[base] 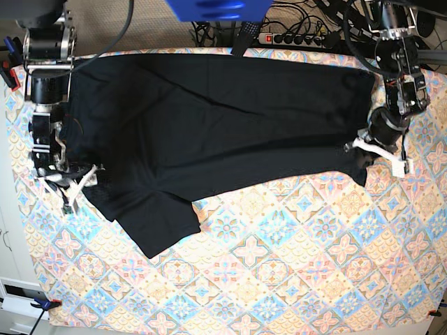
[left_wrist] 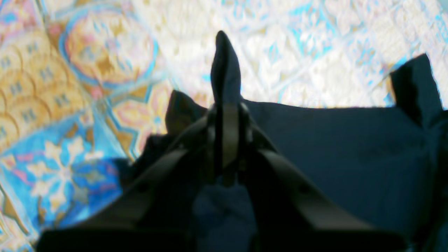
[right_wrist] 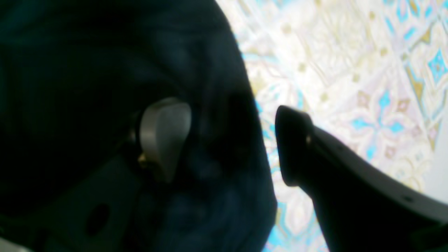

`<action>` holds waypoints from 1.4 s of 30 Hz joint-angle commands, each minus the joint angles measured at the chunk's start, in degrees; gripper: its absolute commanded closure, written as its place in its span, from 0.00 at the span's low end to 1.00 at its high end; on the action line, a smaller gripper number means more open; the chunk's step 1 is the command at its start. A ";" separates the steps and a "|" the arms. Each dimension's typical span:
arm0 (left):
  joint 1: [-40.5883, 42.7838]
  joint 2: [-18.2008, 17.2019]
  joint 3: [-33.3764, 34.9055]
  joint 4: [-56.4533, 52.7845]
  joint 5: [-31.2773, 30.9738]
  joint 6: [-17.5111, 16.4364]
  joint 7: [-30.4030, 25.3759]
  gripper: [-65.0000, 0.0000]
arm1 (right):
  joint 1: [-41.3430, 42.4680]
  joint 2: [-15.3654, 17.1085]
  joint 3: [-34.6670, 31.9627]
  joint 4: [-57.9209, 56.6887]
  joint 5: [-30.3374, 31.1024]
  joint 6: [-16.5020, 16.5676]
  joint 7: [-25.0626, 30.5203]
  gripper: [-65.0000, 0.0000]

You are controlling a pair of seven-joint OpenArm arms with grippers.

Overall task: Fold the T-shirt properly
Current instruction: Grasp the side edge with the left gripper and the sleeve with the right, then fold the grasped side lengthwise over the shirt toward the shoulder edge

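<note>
The black T-shirt [base: 209,118] lies spread across the far half of the table, with one sleeve [base: 157,227] pointing toward the front. My left gripper [base: 363,149] is at the shirt's right edge. In the left wrist view this gripper [left_wrist: 226,108] is shut on a pinched peak of the T-shirt [left_wrist: 350,147]. My right gripper [base: 82,183] is at the shirt's left edge. In the right wrist view it [right_wrist: 227,140] stands open: a grey pad [right_wrist: 164,134] rests over the T-shirt [right_wrist: 87,63], the black finger [right_wrist: 294,147] is beyond the hem, and the fabric edge lies between them.
A patterned blue, orange and white tablecloth [base: 293,279] covers the table. Cables and a power strip [base: 293,35] lie behind the far edge. A blue object [base: 216,8] hangs at the top centre.
</note>
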 commanded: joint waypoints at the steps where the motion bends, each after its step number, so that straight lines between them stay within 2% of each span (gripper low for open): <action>1: -0.16 -1.11 -0.53 1.58 -0.63 -0.19 -1.32 1.00 | 2.82 0.82 -0.43 -0.76 0.53 0.11 2.37 0.38; 7: 0.72 -1.11 -0.80 1.76 -0.72 -0.28 -1.32 1.00 | 7.83 0.82 -1.31 -11.31 0.53 0.46 8.70 0.38; 10: 1.51 -1.11 -0.80 2.46 -0.72 -0.28 -1.32 1.00 | 10.03 0.82 -1.31 -16.67 0.53 5.56 12.57 0.38; 12: 1.95 -1.11 -0.80 3.25 -0.72 -0.28 -1.32 1.00 | 11.35 1.00 -1.22 -20.10 0.44 7.32 15.11 0.38; 28: 2.39 -1.11 -0.80 3.25 -0.80 -0.28 -1.32 1.00 | 14.60 1.44 -1.40 -33.55 0.44 7.41 26.02 0.38; 34: 2.39 -1.11 -0.89 3.25 -0.80 -0.28 -1.32 1.00 | 14.16 1.44 -1.48 -34.34 0.44 7.76 26.19 0.40; 36: 2.39 -1.11 -0.89 3.25 -0.80 -0.28 -1.32 1.00 | 14.16 1.44 -1.48 -34.34 0.44 7.85 26.10 0.46; 38: 2.39 -1.11 -0.89 3.25 -0.80 -0.28 -1.32 1.00 | 14.16 1.35 -1.48 -34.34 0.44 8.81 26.10 0.59; 42: 2.39 -1.11 -0.89 3.25 -0.80 -0.28 -1.32 1.00 | 14.16 1.35 -1.40 -34.26 0.44 17.43 26.54 0.86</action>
